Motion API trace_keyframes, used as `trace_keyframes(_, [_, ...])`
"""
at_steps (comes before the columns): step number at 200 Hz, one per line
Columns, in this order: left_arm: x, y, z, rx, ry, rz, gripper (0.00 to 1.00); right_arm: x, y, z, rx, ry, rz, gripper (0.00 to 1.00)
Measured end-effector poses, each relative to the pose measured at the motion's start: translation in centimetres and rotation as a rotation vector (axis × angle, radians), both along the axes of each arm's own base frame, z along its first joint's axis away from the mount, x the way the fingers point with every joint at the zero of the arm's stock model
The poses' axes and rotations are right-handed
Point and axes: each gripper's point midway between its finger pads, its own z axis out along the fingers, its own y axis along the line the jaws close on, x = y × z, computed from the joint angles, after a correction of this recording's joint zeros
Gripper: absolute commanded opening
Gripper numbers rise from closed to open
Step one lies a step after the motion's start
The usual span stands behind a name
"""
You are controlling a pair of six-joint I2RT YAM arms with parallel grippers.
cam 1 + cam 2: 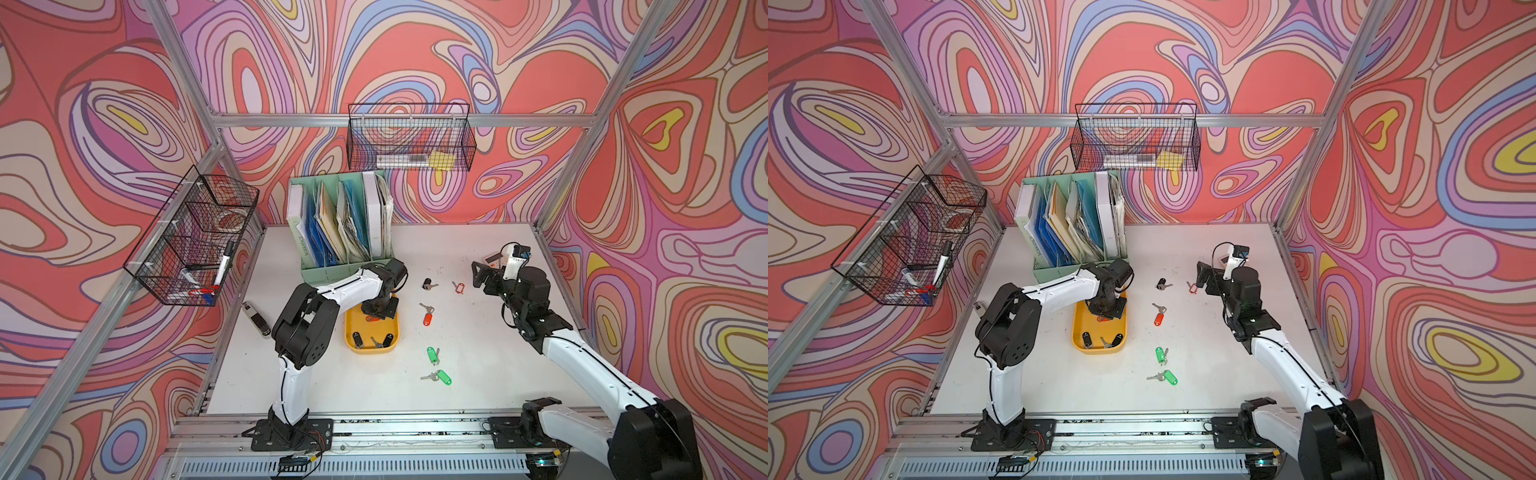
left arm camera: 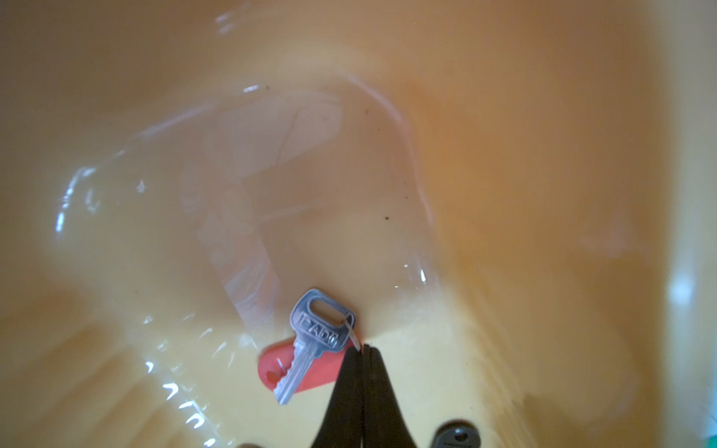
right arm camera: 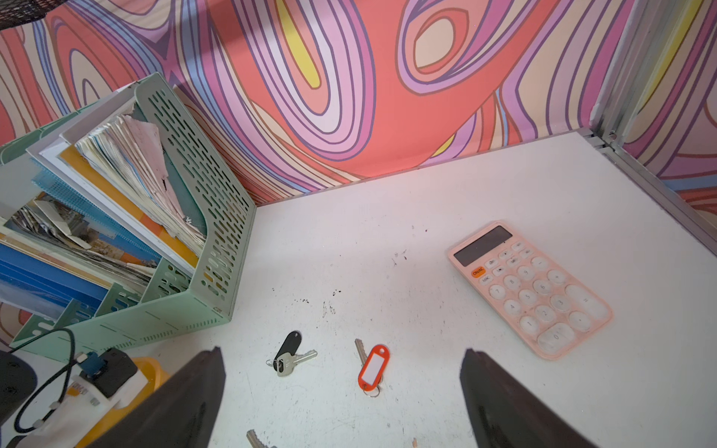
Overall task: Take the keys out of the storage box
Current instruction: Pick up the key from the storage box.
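The yellow storage box (image 1: 350, 332) (image 1: 1077, 334) lies mid-table. My left gripper (image 1: 376, 315) (image 2: 362, 347) reaches down into its far end. Its jaws are shut on the wire ring of a silver key (image 2: 310, 341) with a red tag (image 2: 306, 370) (image 1: 372, 318). Two black-tagged keys (image 1: 357, 339) (image 1: 387, 339) lie at the box's near end. On the table to the right lie a black-tagged key (image 1: 428, 285) (image 3: 289, 351), an orange-tagged key (image 1: 459, 287) (image 3: 372, 368), a red-tagged one (image 1: 427, 318) and two green ones (image 1: 433, 354) (image 1: 444, 377). My right gripper (image 1: 480, 272) (image 3: 342, 350) hangs open above the table, holding nothing.
A mint green file organizer (image 1: 345, 224) (image 3: 209, 217) full of papers stands just behind the box. Black wire baskets (image 1: 409, 137) (image 1: 195, 237) hang on the back and left walls. A pink calculator (image 3: 529, 289) lies far right, and a small grey device (image 1: 257, 319) left of the left arm.
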Motion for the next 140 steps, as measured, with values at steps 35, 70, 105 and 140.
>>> trace_keyframes(35, [-1.0,1.0,1.0,0.004,-0.018,0.003,0.00,0.0,-0.2,0.3,0.002,-0.010,-0.006,0.98])
trace_keyframes(70, [-1.1,1.6,3.8,-0.015,-0.093,0.014,0.00,-0.2,-0.3,1.0,0.002,-0.034,-0.007,0.98])
trace_keyframes(105, [-1.4,1.9,7.7,-0.037,-0.220,0.013,0.00,-0.1,-0.5,1.1,0.001,-0.039,-0.015,0.98])
trace_keyframes(140, [-1.6,1.4,12.0,-0.107,-0.346,0.006,0.00,-0.1,-0.6,1.2,0.001,-0.041,-0.018,0.98])
